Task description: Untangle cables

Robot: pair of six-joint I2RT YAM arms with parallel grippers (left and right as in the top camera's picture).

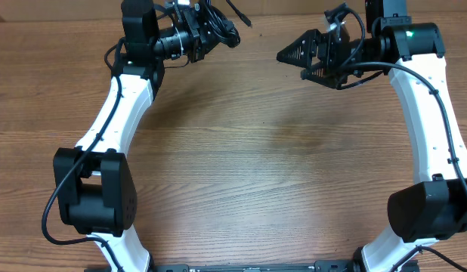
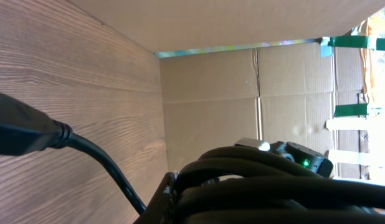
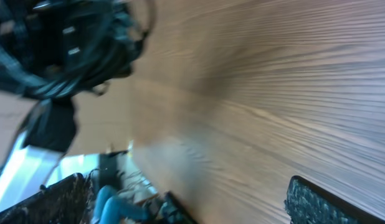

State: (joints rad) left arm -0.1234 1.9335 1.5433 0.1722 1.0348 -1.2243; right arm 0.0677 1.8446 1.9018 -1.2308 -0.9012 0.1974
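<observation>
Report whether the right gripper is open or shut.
Open. The right gripper shows its fingers far apart at the lower corners of its wrist view, with nothing gripped between them.

Robotics lab bench, wood-grain table [image 1: 241,151], left arm [image 1: 116,113] and right arm [image 1: 434,113] at its near edge, cardboard wall [image 2: 211,106] with green tape [image 2: 351,42] along another edge.

The surface [image 1: 256,166] is brown with wood grain. The cables [image 1: 230,34] are black. The left arm [image 1: 120,106] and right arm [image 1: 428,113] are white with black joints.
</observation>
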